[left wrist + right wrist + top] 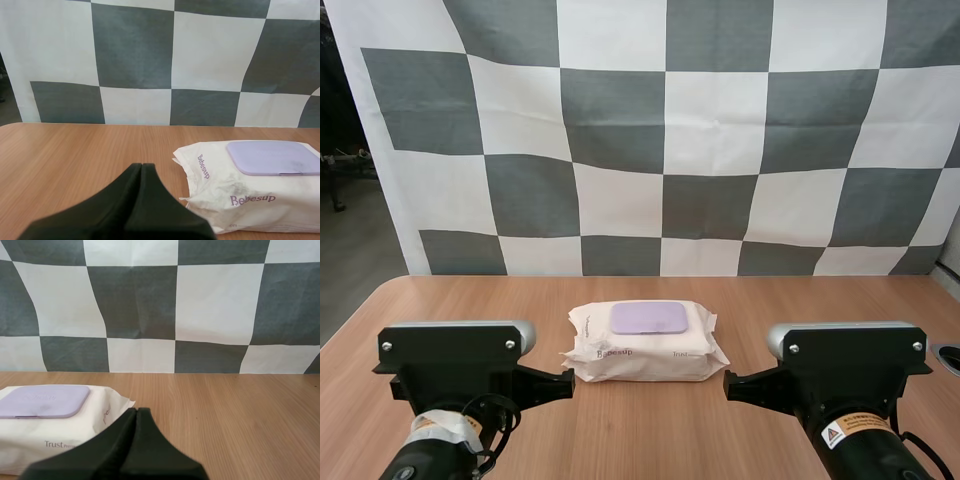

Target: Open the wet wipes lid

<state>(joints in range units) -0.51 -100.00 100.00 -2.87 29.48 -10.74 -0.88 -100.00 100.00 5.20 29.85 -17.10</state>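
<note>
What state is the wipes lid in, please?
Shut: the purple lid lies flat on the wet wipes pack, with no edge lifted.

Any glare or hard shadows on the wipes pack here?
High view: even light, no glare on the soft white wet wipes pack or its lilac plastic lid, faint shadow on the wooden table. Left wrist view: lid matte, smudged grey. Right wrist view: lid evenly lit.

Bright even light, soft shadow under the wipes pack [645, 352], wrist views slightly bowed
</note>
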